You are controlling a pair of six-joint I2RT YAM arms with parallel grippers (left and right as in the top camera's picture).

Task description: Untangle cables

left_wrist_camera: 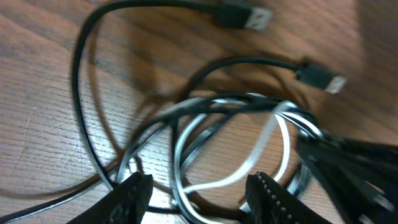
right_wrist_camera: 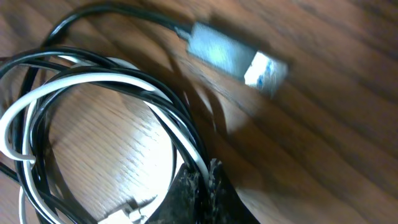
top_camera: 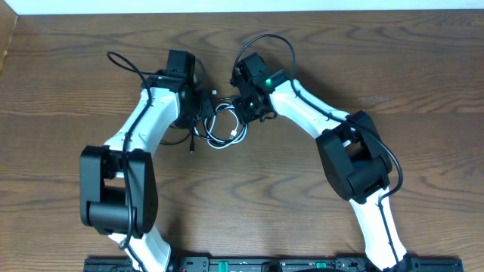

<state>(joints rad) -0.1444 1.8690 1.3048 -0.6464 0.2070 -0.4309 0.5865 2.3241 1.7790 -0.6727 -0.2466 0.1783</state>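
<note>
From above: the cables sit in one knotted clump on the tabletop, middle and a bit to the far side. My left hand is at its left edge, my right hand at its right edge. So that's two hands and one tangle.

Left wrist cam: my left hand is apart, with the fingers straddling the near part of the loop and nothing pinched. I count one white cord looping through the black cords. Two plug ends lie loose on the far side, a bigger plug and a smaller plug. That probably means at least two black ones, but I can't separate them in the knot.

Right wrist cam: my right hand is pressed fully together, right where the black and white strands run past its tips. I honestly can't tell if a strand is caught between them. One grey plug lies free on the far side.

How I'd do this bit well: pick the white strand alone with the left, close gently, then draw the hands apart slowly and low. Yanking would likely just tighten the loops.
</note>
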